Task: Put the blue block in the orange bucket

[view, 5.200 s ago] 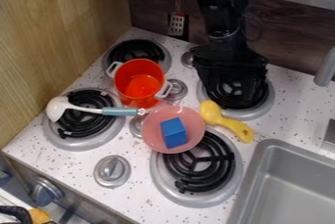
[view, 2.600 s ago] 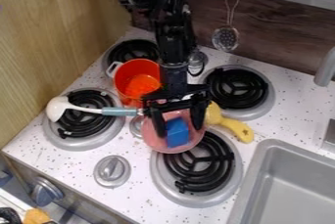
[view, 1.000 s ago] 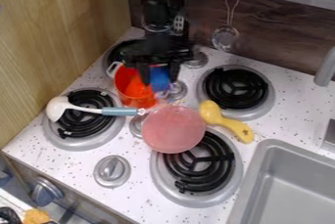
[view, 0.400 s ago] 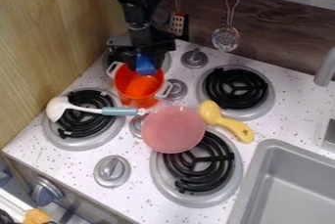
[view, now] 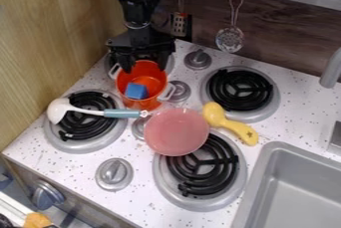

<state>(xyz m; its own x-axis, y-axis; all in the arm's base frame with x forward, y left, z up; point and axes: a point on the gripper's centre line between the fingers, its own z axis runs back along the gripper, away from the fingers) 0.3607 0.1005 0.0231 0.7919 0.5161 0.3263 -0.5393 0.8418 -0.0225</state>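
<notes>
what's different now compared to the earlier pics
The blue block went from the pink bowl, up and across to the orange bucket, and now lies inside it. The gripper, which held it above the bucket, has let go and is open. The bowl, the ladle and the yellow utensil stayed put.

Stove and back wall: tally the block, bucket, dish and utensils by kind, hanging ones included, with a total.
Blocks: 1 (blue block, in the bucket)
Buckets: 1 (orange bucket)
Dishes: 1 (pink dish)
Utensils: 4 (ladle, yellow utensil, hanging slotted turner, hanging strainer)
Total: 7
</notes>
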